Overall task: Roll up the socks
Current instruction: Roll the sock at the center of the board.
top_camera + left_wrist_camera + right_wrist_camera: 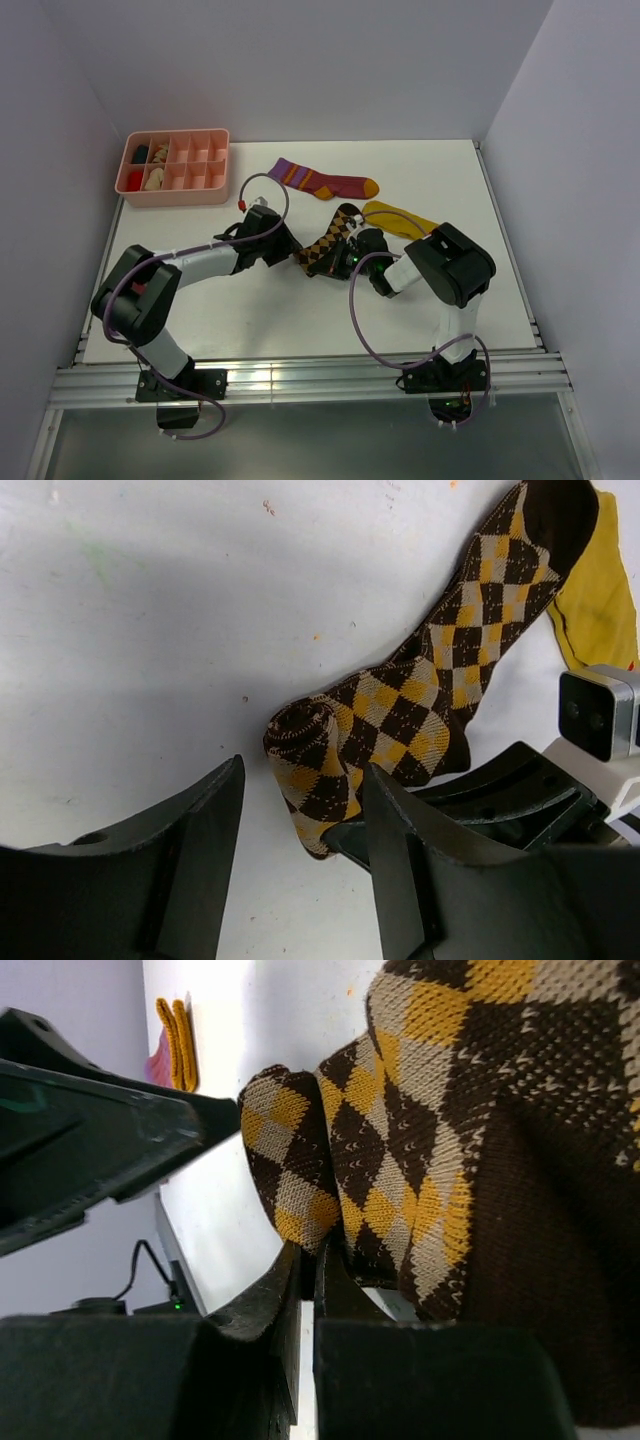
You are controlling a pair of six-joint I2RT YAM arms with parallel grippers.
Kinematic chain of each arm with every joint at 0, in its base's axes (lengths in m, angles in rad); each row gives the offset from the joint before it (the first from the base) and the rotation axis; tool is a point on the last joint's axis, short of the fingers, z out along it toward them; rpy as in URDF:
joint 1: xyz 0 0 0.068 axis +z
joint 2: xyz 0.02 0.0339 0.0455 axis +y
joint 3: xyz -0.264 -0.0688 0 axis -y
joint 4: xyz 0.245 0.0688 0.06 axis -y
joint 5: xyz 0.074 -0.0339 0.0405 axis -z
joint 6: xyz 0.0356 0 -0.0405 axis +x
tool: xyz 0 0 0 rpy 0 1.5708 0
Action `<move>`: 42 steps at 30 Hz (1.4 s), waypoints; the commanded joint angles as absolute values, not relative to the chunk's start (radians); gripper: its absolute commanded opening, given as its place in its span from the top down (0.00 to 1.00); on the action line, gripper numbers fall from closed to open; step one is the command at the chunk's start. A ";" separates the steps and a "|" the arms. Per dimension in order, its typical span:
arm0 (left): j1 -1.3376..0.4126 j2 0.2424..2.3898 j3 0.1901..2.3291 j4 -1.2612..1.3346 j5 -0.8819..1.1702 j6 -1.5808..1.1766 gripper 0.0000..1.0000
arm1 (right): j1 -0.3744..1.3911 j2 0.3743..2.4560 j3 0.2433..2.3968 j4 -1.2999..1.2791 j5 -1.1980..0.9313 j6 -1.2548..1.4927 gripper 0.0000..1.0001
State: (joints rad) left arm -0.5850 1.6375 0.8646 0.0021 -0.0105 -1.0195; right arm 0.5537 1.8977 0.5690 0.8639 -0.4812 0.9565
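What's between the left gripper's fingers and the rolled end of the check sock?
Only bare table, seen in the left wrist view. The open left gripper straddles the rolled end of the check sock, one finger overlapping its edge.

High rear view looking down, two close wrist views sharing the diamond-check sock

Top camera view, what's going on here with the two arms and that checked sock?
Both arms are working on the diamond-check sock at mid-table. One end of it is curled into a roll; the rest lies flat. The left gripper is open and straddles the roll. The right gripper is shut, its tips against the sock's edge beside the roll; whether it pinches fabric I cannot tell. The maroon sock and the mustard sock lie flat behind, unrolled.
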 commanded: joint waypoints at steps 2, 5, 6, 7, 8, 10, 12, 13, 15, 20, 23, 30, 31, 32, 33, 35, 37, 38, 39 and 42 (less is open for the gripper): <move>-0.586 1.667 0.856 0.100 0.032 -1.046 0.45 | 0.546 1.976 0.520 0.695 -0.491 0.968 1.00; -0.586 1.686 0.870 0.087 0.034 -1.045 0.46 | 0.540 1.990 0.515 0.710 -0.500 0.986 1.00; -0.584 1.686 0.864 0.087 0.032 -1.045 0.46 | 0.535 1.993 0.515 0.709 -0.502 0.989 1.00; -0.586 1.684 0.861 0.089 0.023 -1.048 0.46 | 0.535 1.994 0.515 0.707 -0.499 0.991 1.00; -0.584 1.681 0.858 0.089 0.020 -1.052 0.46 | 0.532 1.994 0.514 0.706 -0.500 0.992 1.00; -0.581 1.674 0.836 0.101 0.018 -1.060 0.45 | 0.531 1.997 0.515 0.695 -0.496 0.994 1.00; -0.569 1.674 0.816 0.124 0.028 -1.075 0.43 | 0.529 2.003 0.518 0.678 -0.492 0.997 1.00; -0.566 1.677 0.810 0.132 0.035 -1.081 0.43 | 0.528 2.006 0.517 0.678 -0.492 1.000 1.00; -0.554 1.686 0.799 0.158 0.057 -1.089 0.42 | 0.526 2.014 0.518 0.667 -0.492 1.005 1.00; -0.552 1.700 0.795 0.193 0.074 -1.085 0.43 | 0.519 2.039 0.515 0.672 -0.506 1.023 1.00; -0.552 1.715 0.799 0.207 0.078 -1.075 0.47 | 0.517 2.052 0.522 0.672 -0.512 1.023 1.00; -0.552 1.790 0.822 0.187 0.109 -1.063 0.68 | 0.517 2.054 0.537 0.655 -0.511 1.011 1.00; -0.552 1.796 0.824 0.186 0.120 -1.060 0.71 | 0.515 2.054 0.540 0.650 -0.509 1.006 1.00; -0.552 1.808 0.830 0.181 0.120 -1.058 0.80 | 0.517 2.052 0.541 0.647 -0.508 0.999 1.00; -0.552 1.812 0.833 0.169 0.123 -1.057 0.84 | 0.517 2.049 0.545 0.638 -0.502 0.996 1.00; -0.554 1.816 0.842 0.155 0.118 -1.046 0.95 | 0.517 2.042 0.548 0.627 -0.494 0.968 0.99; -0.554 1.813 0.851 0.124 0.107 -1.040 1.00 | 0.518 2.010 0.560 0.583 -0.473 0.939 0.93; -0.557 1.809 0.864 0.112 0.092 -1.031 1.00 | 0.518 1.978 0.564 0.571 -0.465 0.899 0.88; -0.557 1.806 0.870 0.080 0.084 -1.028 1.00 | 0.520 1.958 0.575 0.531 -0.454 0.876 0.83; -0.564 1.796 0.903 0.037 0.046 -1.006 1.00 | 0.534 1.858 0.598 0.440 -0.388 0.773 0.65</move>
